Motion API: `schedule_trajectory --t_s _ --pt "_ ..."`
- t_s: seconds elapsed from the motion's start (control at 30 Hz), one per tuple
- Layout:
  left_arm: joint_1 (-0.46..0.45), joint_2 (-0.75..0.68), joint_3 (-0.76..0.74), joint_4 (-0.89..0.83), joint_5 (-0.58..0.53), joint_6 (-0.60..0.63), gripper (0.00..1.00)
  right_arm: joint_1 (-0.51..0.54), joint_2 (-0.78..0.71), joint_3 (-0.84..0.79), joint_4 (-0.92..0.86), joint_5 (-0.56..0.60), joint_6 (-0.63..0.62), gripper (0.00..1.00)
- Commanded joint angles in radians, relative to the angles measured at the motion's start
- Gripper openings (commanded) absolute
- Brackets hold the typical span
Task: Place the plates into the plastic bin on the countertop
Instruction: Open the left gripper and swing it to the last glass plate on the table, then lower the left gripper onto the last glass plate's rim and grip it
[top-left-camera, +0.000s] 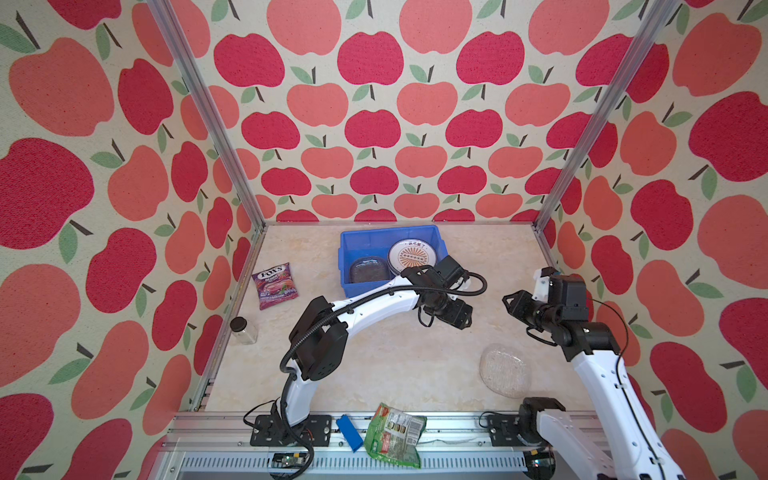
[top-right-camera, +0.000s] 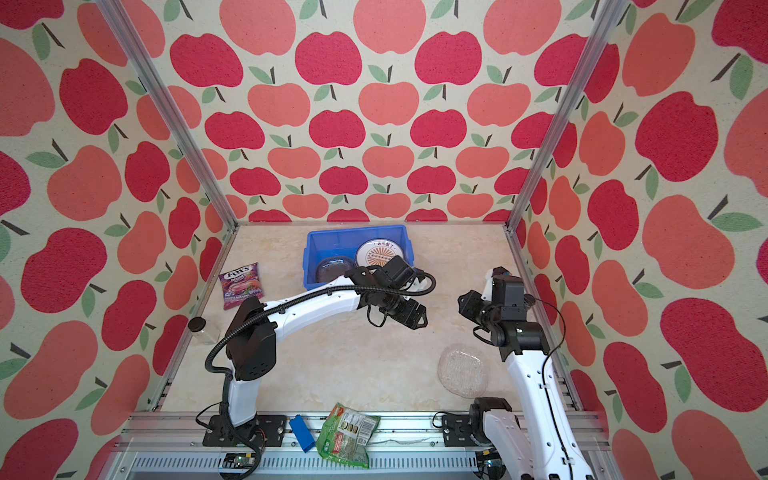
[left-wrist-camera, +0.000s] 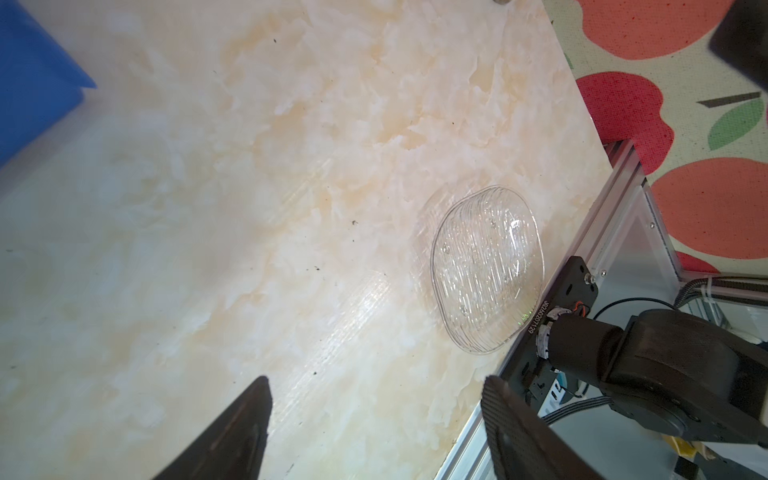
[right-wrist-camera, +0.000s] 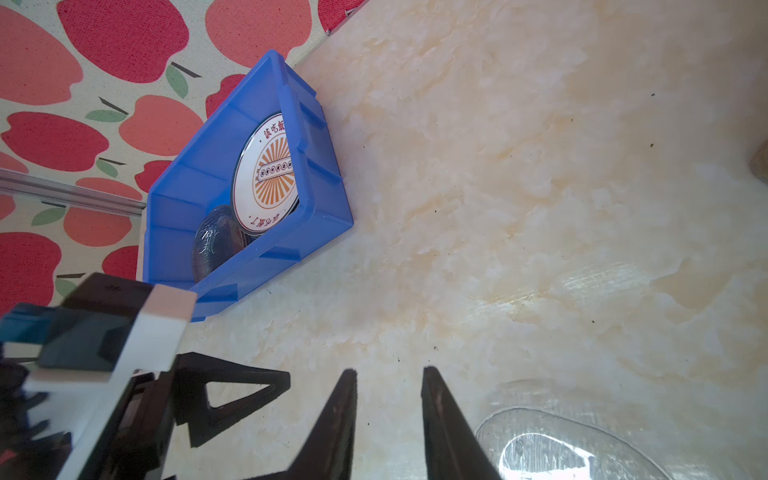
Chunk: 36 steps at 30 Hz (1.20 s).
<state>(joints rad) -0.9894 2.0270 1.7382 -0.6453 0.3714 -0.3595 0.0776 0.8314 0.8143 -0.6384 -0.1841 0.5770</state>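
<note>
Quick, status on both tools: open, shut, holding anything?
Left tool: open wide, holding nothing.
Right tool: open a little, holding nothing.

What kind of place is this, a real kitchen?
Probably a staged robot test cell, not a kitchen: aluminium rails frame the countertop, apple-print panels wall it, robot arms stand at its front.

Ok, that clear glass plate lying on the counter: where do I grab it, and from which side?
Take the glass plate by its thin raised rim, on the edge facing the open countertop. It lies flat, so only the rim offers purchase, and the opposite side crowds the front rail. Probably come from above with the left claw.
</note>
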Motion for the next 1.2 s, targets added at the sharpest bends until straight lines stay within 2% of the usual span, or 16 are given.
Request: schedule_trajectory --t_s 0.0,0.13,0.27,0.47,0.77,0.97,1.17 --pt "-0.032 0.043 -0.019 0.077 0.038 -0.064 0.81 -0.005 -0.053 -0.019 -0.048 -0.013 0.01 0.3" --pt "-0.069 0.116 0.021 0.078 0.084 -0.085 0.78 -0.005 -0.073 -0.041 -0.044 -0.032 0.011 0.3" --pt "-0.09 0.216 0.148 -0.027 0.111 -0.082 0.72 -0.004 -0.082 -0.061 -0.022 -0.059 0.024 0.3" --pt "-0.095 0.288 0.206 -0.044 0.184 -0.099 0.6 -0.005 -0.09 -0.048 -0.037 -0.061 0.004 0.3" --pt "-0.125 0.381 0.345 -0.15 0.189 -0.089 0.53 -0.011 -0.174 -0.035 -0.049 0.03 0.008 0.29" --pt "-0.127 0.432 0.411 -0.205 0.19 -0.092 0.49 -0.019 -0.166 -0.011 -0.111 0.085 -0.019 0.29" --pt "-0.123 0.458 0.438 -0.235 0.181 -0.108 0.45 -0.019 -0.184 -0.043 -0.083 0.061 -0.004 0.29"
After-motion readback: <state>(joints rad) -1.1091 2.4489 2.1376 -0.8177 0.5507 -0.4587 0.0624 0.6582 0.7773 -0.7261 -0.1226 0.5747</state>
